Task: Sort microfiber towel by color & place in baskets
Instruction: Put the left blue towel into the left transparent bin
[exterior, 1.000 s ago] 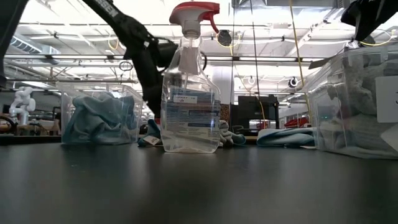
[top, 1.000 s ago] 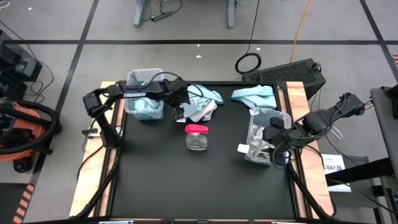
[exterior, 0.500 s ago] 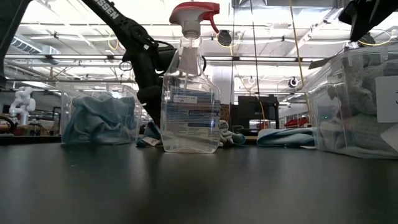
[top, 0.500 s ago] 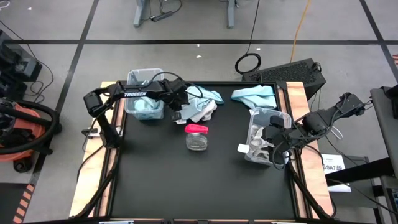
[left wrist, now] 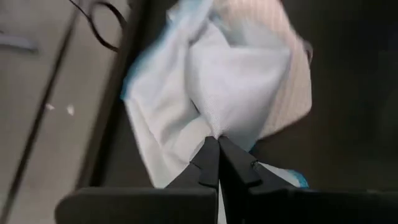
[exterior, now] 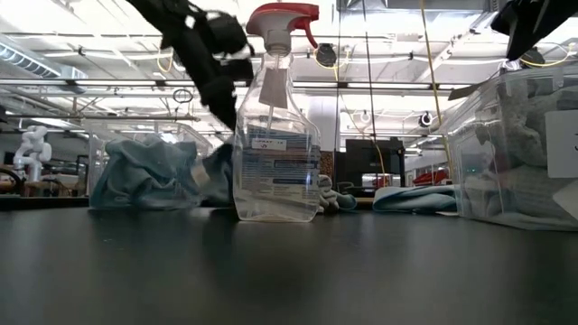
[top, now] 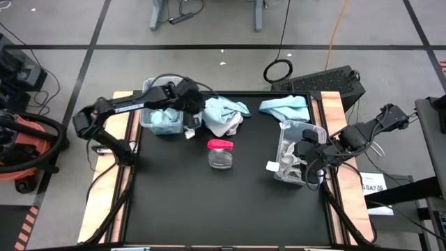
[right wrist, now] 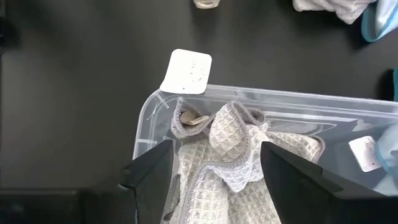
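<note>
My left gripper (top: 196, 116) is shut on a pale blue towel (left wrist: 186, 93) and raised above the towel pile (top: 224, 120) at the table's far side, beside the left basket (top: 160, 118), which holds blue towels. In the low view the towel (exterior: 217, 173) hangs below the arm. My right gripper (right wrist: 214, 180) stands open over the right basket (top: 301, 150). That basket holds grey-white waffle towels (right wrist: 236, 162), none of them between the fingers. Another blue towel (top: 284, 106) lies flat at the far right. My left gripper pinches a bunched fold of the pale blue towel (left wrist: 214, 127) between its two fingertips, coming at it slanting from above. The cloth spreads out and hangs below the fingers. Its lower part reaches down to the pile on the table.
A clear spray bottle with a pink-red head (top: 221, 153) stands mid-table, near the pile. A white label (right wrist: 186, 70) sticks out from the right basket's rim. The near half of the black table top (top: 223, 209) is bare.
My left gripper has shut on the blue towel in the pile, then risen. The towel's pinched part has come up with it and the cloth now hangs spread below the fingers, while the rest of the pile stays put.
</note>
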